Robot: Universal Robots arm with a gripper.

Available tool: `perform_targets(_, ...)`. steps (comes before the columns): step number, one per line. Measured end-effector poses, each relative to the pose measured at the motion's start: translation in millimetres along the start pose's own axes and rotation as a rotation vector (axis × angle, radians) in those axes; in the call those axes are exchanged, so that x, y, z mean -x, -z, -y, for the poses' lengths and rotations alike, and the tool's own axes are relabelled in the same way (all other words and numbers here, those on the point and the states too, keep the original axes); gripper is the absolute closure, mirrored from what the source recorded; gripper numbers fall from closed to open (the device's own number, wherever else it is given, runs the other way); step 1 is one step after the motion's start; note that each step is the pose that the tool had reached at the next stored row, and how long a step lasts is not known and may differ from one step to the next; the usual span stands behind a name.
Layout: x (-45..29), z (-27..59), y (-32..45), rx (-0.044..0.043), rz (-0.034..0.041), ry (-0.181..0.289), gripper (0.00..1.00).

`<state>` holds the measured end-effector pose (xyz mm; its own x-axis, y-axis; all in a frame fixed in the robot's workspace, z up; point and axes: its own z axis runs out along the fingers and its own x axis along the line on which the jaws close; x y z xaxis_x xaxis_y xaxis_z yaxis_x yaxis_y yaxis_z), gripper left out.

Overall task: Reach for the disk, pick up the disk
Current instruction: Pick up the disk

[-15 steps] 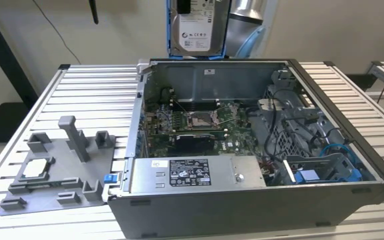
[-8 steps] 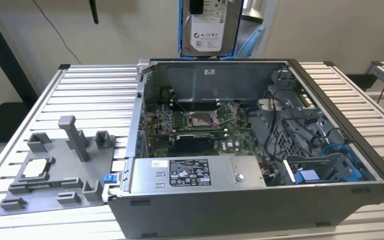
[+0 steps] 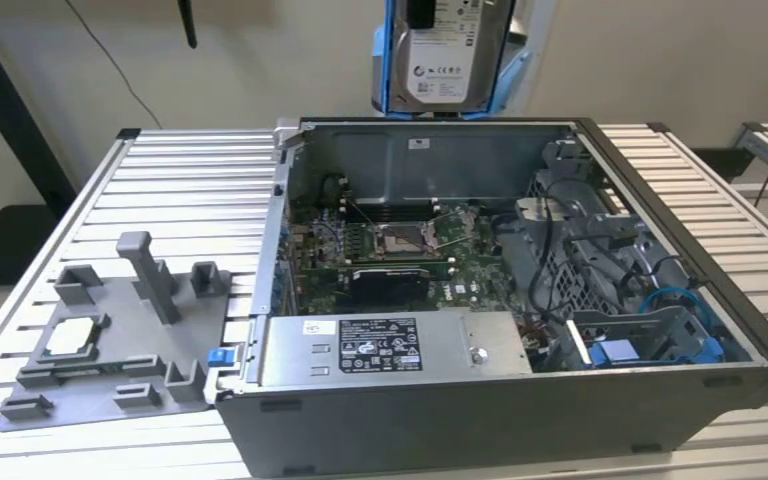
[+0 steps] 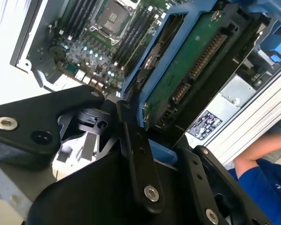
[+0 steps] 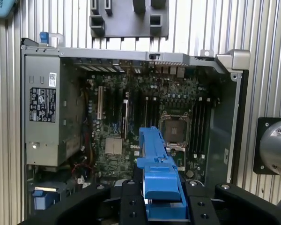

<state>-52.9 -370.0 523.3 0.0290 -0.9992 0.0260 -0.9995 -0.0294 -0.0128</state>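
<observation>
I have the disk clamped in my gripper, lifted clear above the rear edge of the open computer case on the desk. Its long axis runs straight out from the gripper, blue bracket edge-on toward the motherboard below.

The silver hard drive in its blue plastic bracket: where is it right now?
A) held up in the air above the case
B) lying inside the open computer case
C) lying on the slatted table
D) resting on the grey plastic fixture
A: the silver hard drive in its blue plastic bracket hangs above the open computer case, clamped in the black gripper.
</observation>
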Motion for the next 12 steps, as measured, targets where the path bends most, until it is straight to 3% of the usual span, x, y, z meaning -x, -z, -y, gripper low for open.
perform_targets(12, -0.9, 29.9, -0.9, 0.0001, -0.0045, 0.000, 1.00)
